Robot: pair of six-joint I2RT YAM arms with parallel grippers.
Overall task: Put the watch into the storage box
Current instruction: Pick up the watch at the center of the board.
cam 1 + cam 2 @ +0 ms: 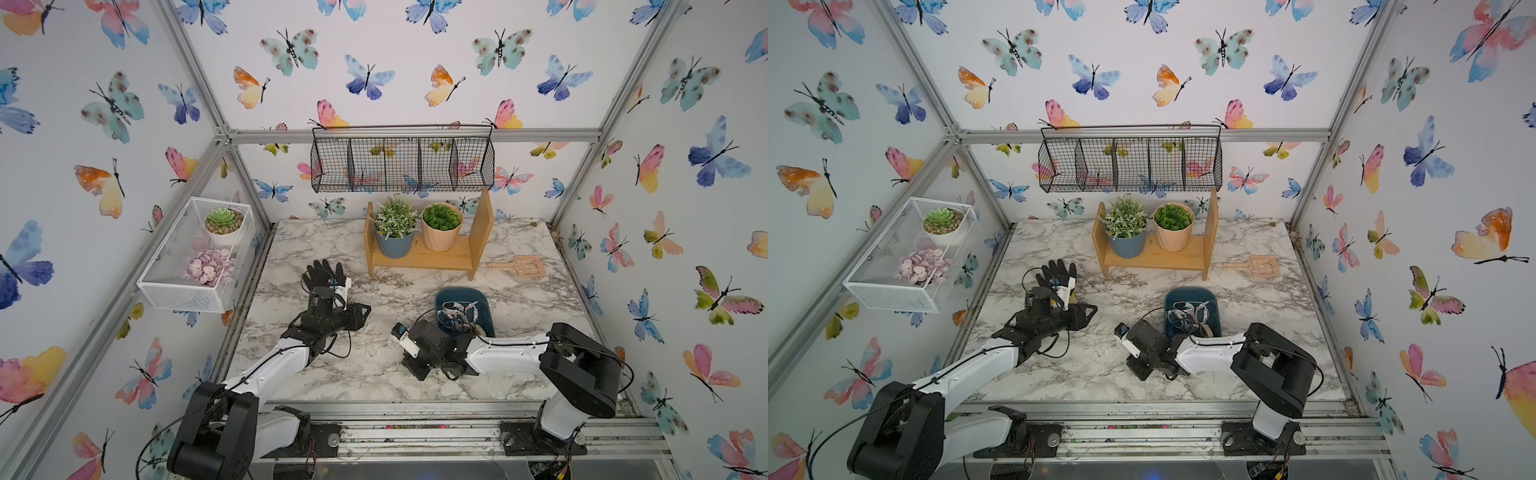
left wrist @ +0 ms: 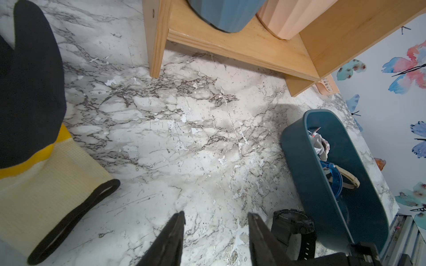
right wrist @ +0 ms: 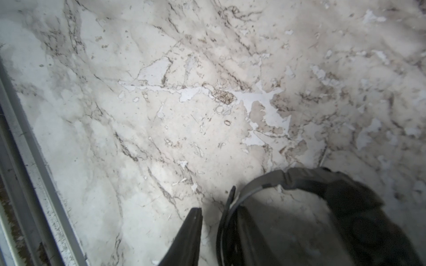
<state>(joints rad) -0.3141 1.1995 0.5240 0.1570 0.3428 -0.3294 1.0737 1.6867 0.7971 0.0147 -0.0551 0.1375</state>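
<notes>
Marbled tabletop [image 1: 374, 374] carried the storage box [image 1: 485, 301], which already held oddments. We judged the pick-up to be still to come. The right claw [image 3: 219, 214] sat low, jaws apart astride what looked like the strap of the watch [image 2: 292, 226], which lay on the tabletop just beside the box. The left claw [image 2: 214, 230] gaped empty. The next move called for pinching the strap and lifting it over the rim.

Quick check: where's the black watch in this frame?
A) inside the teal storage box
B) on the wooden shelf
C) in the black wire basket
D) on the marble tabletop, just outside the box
D: the left wrist view shows the black watch on the marble tabletop, beside the outer wall of the storage box, not inside it.
</notes>
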